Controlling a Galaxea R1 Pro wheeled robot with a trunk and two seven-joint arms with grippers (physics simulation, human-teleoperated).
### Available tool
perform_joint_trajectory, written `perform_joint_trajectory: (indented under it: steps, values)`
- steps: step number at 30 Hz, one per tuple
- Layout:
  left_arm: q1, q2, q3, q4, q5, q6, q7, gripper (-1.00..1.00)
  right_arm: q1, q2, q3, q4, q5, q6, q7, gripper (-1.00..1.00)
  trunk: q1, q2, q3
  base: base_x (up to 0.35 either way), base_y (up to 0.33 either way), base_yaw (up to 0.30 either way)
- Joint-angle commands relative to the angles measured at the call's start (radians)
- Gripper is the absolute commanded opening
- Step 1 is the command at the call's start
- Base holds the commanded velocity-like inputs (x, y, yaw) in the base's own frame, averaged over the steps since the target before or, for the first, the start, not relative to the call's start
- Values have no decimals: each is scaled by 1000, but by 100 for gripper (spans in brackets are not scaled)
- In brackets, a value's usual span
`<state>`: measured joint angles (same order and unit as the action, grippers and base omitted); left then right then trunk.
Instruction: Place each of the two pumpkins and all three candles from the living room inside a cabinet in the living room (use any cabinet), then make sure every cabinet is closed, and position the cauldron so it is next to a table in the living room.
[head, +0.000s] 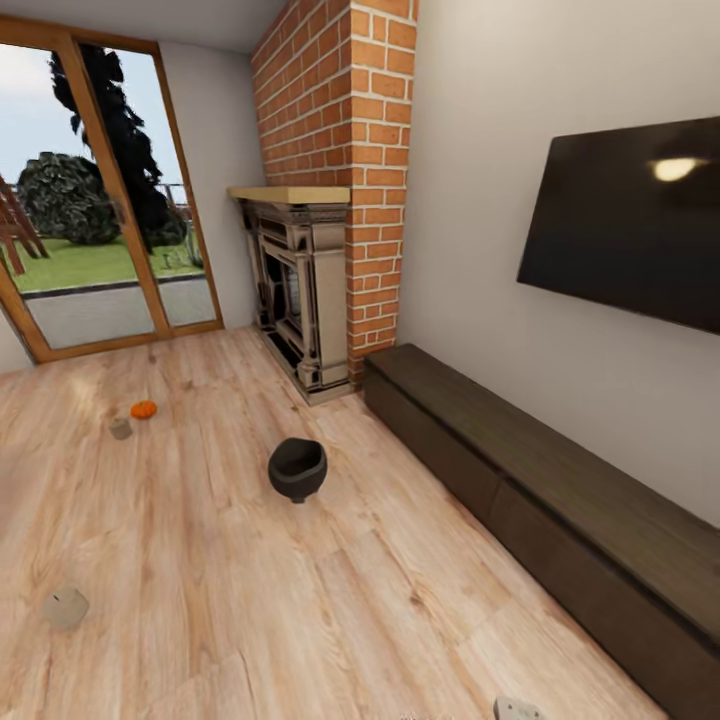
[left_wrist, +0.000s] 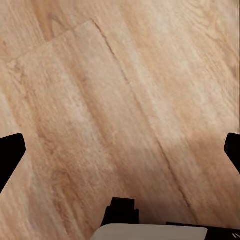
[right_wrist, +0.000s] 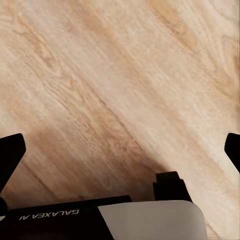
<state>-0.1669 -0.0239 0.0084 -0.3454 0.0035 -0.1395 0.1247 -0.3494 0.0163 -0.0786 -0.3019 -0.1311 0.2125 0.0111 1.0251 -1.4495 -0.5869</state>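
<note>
- Wood floor (head: 200, 560), landmark = cauldron (head: 297, 468): one candle (head: 65, 607) near-left, another candle (head: 121, 428) plus pumpkin (head: 144, 409) far-left, third candle (head: 517, 709) not in view.
- Cabinet (head: 560, 490) right of cauldron, fronts flush.
- Left gripper (left_wrist: 120, 150), right gripper (right_wrist: 120, 150): both spread wide, empty.

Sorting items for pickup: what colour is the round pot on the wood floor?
The round pot is matte black, clearest in the head view.
</note>
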Motion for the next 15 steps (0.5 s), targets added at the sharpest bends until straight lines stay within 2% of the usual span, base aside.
perform_joint_trajectory:
  steps: [1,15]
  values:
    - [0,0,1,0,0,-3,3,100,0,1,-8,-2,-4,5,1,100,0,0,-1,0,49,-284]
    - [0,-1,1,1,1,-3,3,100,0,1,-8,-2,-4,6,1,100,0,0,-1,0,84,-284]
